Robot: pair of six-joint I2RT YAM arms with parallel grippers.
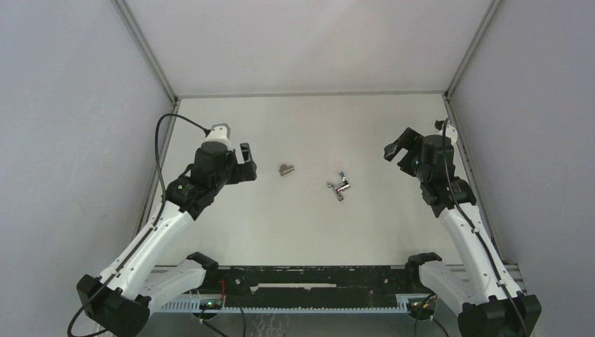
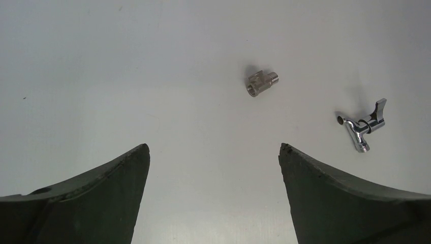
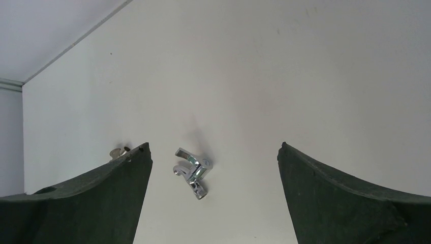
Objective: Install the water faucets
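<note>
The dull-grey stub (image 1: 285,169) lies on the white table, left of centre. The shiny chrome tap piece (image 1: 339,187) lies apart from it, a little to its right and nearer. My left gripper (image 1: 246,163) is open and empty, just left of the stub. In the left wrist view the stub (image 2: 262,84) and the tap piece (image 2: 365,125) lie ahead of the open jaws, to the right. My right gripper (image 1: 395,149) is open and empty, right of the tap piece. The right wrist view shows the tap piece (image 3: 192,172) between the fingers' lines and the stub (image 3: 119,152) half hidden behind the left finger.
The white table (image 1: 309,126) is walled by grey panels at the back and both sides. A black rail (image 1: 309,277) with the arm bases runs along the near edge.
</note>
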